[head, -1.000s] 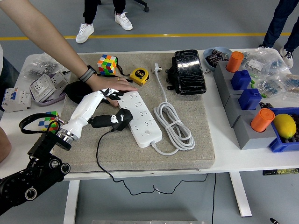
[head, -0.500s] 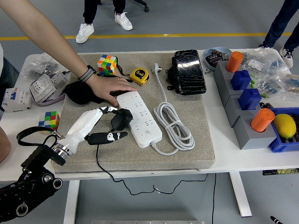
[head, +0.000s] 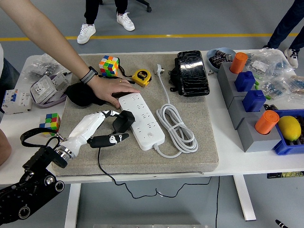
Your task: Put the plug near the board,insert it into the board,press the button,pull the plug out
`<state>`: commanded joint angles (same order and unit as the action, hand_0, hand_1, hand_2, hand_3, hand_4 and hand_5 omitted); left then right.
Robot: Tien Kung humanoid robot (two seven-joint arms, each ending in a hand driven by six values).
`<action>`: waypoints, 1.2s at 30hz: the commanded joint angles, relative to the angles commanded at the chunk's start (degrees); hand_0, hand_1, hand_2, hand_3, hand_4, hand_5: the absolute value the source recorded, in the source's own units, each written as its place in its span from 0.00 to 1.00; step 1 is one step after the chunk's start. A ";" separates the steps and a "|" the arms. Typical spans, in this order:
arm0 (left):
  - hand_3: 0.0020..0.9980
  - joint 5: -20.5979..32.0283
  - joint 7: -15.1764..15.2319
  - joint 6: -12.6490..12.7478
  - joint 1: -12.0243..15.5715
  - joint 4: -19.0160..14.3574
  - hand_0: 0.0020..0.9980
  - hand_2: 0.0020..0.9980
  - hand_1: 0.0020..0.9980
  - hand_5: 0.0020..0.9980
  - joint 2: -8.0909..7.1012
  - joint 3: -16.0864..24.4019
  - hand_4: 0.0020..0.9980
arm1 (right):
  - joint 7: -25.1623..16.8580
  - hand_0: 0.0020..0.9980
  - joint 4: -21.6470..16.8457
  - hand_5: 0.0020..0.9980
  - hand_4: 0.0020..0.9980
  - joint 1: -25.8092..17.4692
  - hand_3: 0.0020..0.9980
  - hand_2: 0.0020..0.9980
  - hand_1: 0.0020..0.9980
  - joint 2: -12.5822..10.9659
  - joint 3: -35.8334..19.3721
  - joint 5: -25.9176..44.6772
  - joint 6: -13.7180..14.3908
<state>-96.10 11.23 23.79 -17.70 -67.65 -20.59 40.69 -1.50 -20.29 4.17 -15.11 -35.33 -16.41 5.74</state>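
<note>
A white power strip [head: 142, 119] lies on the grey mat [head: 190, 156], its white cable [head: 177, 128] coiled to its right. The black plug [head: 125, 120] rests tilted against the strip's left edge, and its black cord [head: 100, 159] trails off the table's front. My left hand [head: 119, 126] reaches in from the lower left. Its fingers [head: 108, 113] are spread above the plug's rear and the thumb lies apart below it, gripping nothing. A person's hand [head: 110, 89] presses on the strip's far end. The right hand is out of view.
Behind the strip are a Rubik's cube [head: 109, 65], a yellow tape measure [head: 141, 77] and a black pouch [head: 192, 73]. A small cube [head: 50, 122] sits at the mat's left. Grey blocks [head: 247, 116] and a blue bin with a lemon [head: 289, 127] stand at the right.
My left hand drew back down and to the left and its thumb came off the plug. The plug stayed at the strip's left edge. The person's hand kept its place.
</note>
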 joint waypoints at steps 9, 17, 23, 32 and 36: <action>0.74 -0.30 -0.21 -0.05 -1.12 0.07 0.76 0.79 0.80 0.67 0.32 -0.67 0.89 | -0.10 0.57 0.02 0.52 0.96 -0.08 0.55 0.62 0.64 -0.02 -0.20 0.08 0.01; 0.72 -0.72 -1.19 -0.72 -2.57 0.20 0.75 0.78 0.80 0.67 0.88 -1.44 0.89 | -0.11 0.57 -0.15 0.51 0.95 -0.05 0.55 0.62 0.64 0.04 -0.48 -0.22 0.01; 0.72 -0.94 -1.91 -1.19 -3.66 0.15 0.75 0.77 0.79 0.67 1.01 -2.59 0.89 | -0.11 0.57 -0.21 0.51 0.95 -0.11 0.55 0.62 0.64 0.01 -0.53 -0.29 -0.01; 0.72 -1.92 -3.11 -1.77 -6.07 0.00 0.74 0.77 0.79 0.67 0.84 -4.98 0.88 | -0.15 0.57 -0.20 0.51 0.95 -0.16 0.55 0.62 0.64 -0.01 -0.78 -0.32 -0.01; 0.71 -2.30 -3.96 -2.10 -6.75 0.50 0.74 0.76 0.79 0.67 0.83 -5.76 0.88 | -0.19 0.57 -0.22 0.51 0.95 -0.14 0.54 0.62 0.64 0.02 -0.83 -0.32 -0.02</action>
<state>-98.39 7.27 21.69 -24.45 -67.15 -19.75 34.92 -1.69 -20.51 4.03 -15.09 -36.17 -16.73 5.72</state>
